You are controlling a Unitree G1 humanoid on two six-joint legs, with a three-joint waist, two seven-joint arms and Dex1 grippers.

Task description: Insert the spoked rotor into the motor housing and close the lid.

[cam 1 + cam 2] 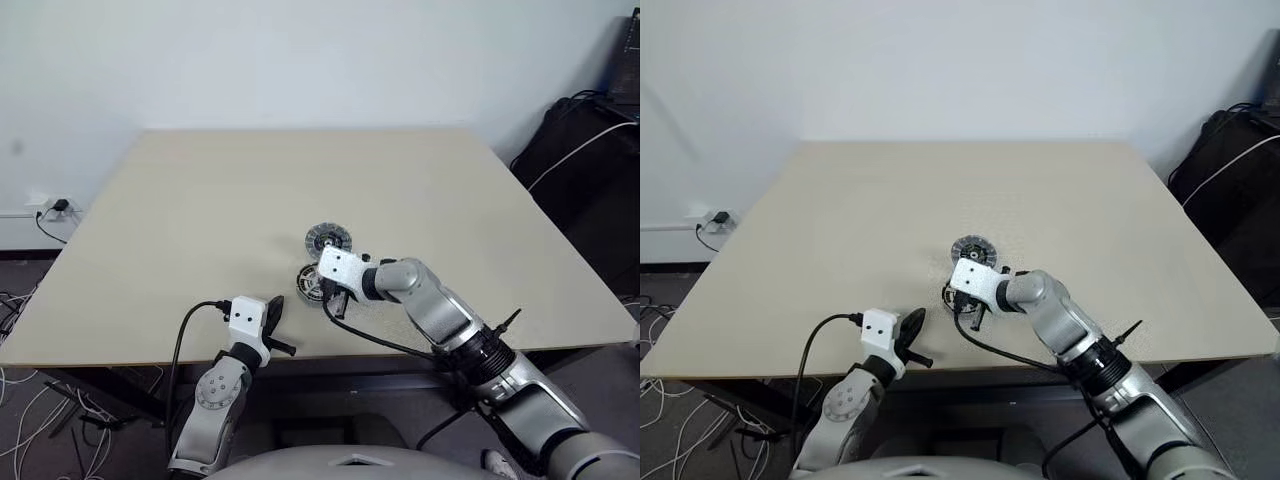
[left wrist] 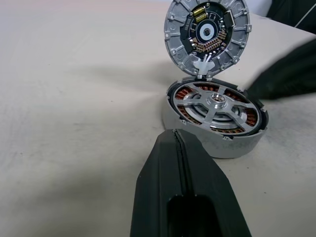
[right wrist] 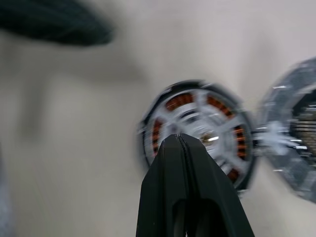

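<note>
spoked rotor (image 2: 215, 107) already seated in motor housing (image 2: 217, 143), mid-table; lid (image 2: 207, 37) lies open at housing's 12 o'clock, awaiting closing. right gripper (image 3: 180, 139) pressed together above rotor, empty; left gripper (image 2: 176, 136) likewise, idle.

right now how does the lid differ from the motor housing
The lid stands tilted open on edge, while the motor housing sits flat on the table. The lid's face shows a dark centre with small parts; the motor housing shows copper windings under the silver spoked rotor. Both are round, about equally wide, and joined at one edge.
</note>
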